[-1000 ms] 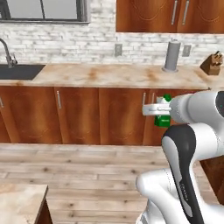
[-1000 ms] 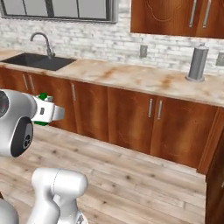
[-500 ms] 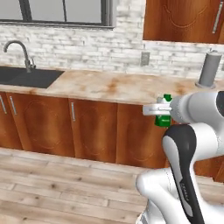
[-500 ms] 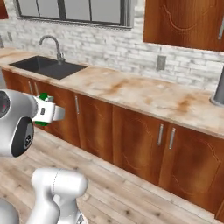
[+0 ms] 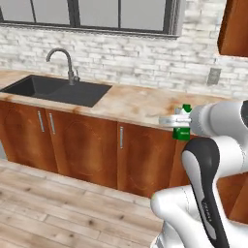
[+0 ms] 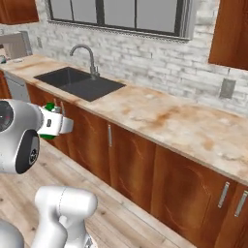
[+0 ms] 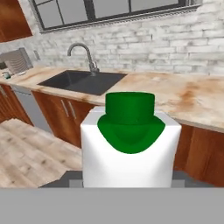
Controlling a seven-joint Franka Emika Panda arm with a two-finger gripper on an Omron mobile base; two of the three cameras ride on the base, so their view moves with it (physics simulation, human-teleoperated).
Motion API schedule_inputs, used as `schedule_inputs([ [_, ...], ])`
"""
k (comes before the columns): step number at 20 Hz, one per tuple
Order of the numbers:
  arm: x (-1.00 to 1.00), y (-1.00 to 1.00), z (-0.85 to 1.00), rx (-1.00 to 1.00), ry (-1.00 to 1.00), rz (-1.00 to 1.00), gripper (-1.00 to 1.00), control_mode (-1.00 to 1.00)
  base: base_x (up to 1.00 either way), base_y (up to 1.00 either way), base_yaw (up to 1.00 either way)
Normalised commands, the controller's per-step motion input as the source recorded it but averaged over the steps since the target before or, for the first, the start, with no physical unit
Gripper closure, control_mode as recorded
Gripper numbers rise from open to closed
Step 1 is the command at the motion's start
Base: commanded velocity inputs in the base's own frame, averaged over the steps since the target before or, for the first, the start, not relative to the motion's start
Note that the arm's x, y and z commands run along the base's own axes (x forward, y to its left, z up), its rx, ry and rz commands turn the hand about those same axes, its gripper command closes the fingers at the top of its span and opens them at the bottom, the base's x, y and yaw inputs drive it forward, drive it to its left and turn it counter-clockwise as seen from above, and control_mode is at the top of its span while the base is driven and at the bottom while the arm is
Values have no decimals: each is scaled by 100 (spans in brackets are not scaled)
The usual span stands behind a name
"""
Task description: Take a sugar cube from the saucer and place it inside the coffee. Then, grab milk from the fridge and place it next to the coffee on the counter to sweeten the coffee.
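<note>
Left base view: the pincer (image 5: 180, 122) is clamped on the small white milk carton with a green band and cap (image 5: 183, 127), held in the air before the beige marble-like table (image 5: 131, 104).

Right base view: the carton (image 6: 49, 123) hangs in front of the reddish-brown cabinets (image 6: 131, 164).

Hand view: its green cap (image 7: 130, 109) faces the camera, the black sink (image 7: 83, 81) behind it.

One milk (image 7: 130, 146); one sink (image 5: 58, 89); one faucet (image 5: 63, 62); one counter (image 6: 174, 121).
</note>
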Motion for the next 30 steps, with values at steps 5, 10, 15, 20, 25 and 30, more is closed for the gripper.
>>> schedule_inputs([
  [5,0,0,0,0,0,0,100,100,100,100,28],
  [10,0,0,0,0,0,0,100,100,100,100,23],
  [15,0,0,0,0,0,0,100,100,100,100,17],
  [20,0,0,0,0,0,0,100,100,99,5,22],
  [25,0,0,0,0,0,0,100,100,100,9,12],
  [30,0,0,0,0,0,0,100,100,100,92,0],
])
